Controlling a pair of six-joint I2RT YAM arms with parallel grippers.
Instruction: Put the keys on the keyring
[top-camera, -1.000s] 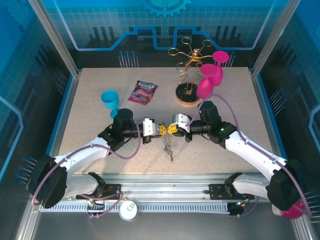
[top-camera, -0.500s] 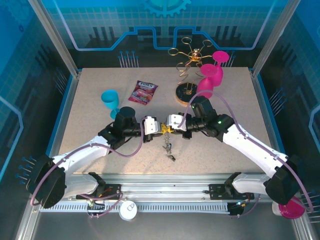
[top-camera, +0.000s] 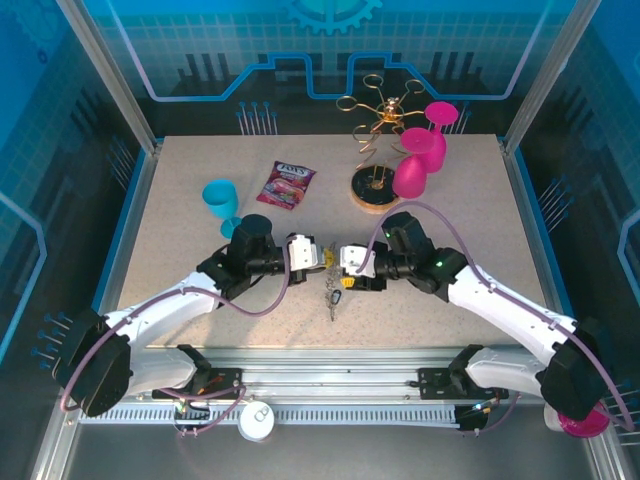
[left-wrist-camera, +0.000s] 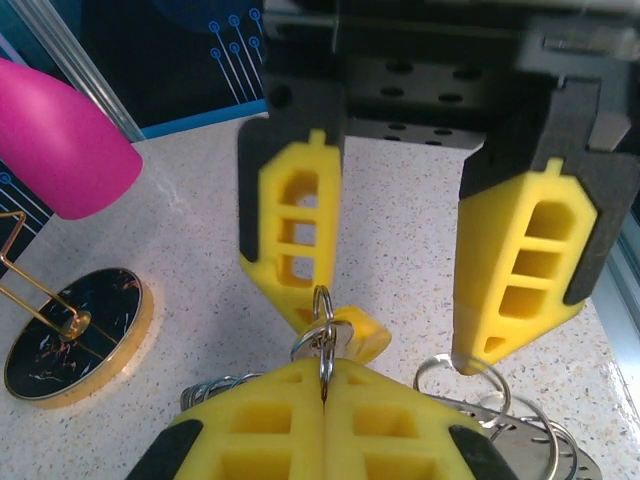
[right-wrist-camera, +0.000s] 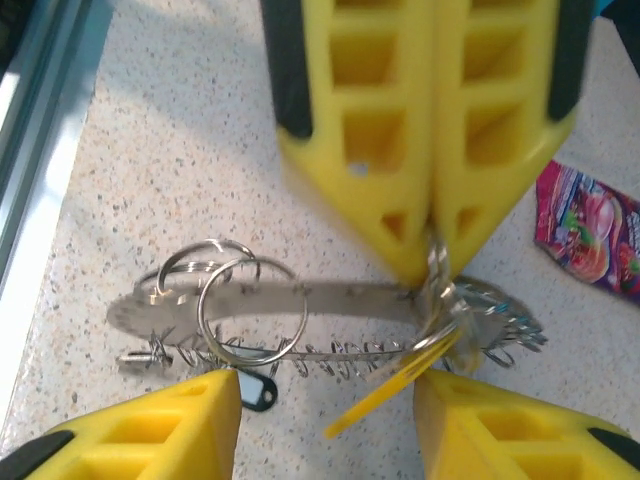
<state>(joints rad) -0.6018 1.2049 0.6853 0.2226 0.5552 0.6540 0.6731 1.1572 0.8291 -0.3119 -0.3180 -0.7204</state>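
Ahead of R claw (right-wrist-camera: 325, 392) (parted, empty): keyring (right-wrist-camera: 330, 300), clamped in L claw (right-wrist-camera: 432, 262).

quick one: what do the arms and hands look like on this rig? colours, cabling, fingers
The left arm and right arm have white shells, black joints and a looping purple cable each. The right arm carries a small green light. The left hand and right hand have yellow wedge-shaped fingers with rectangular cut-outs, backed in black.
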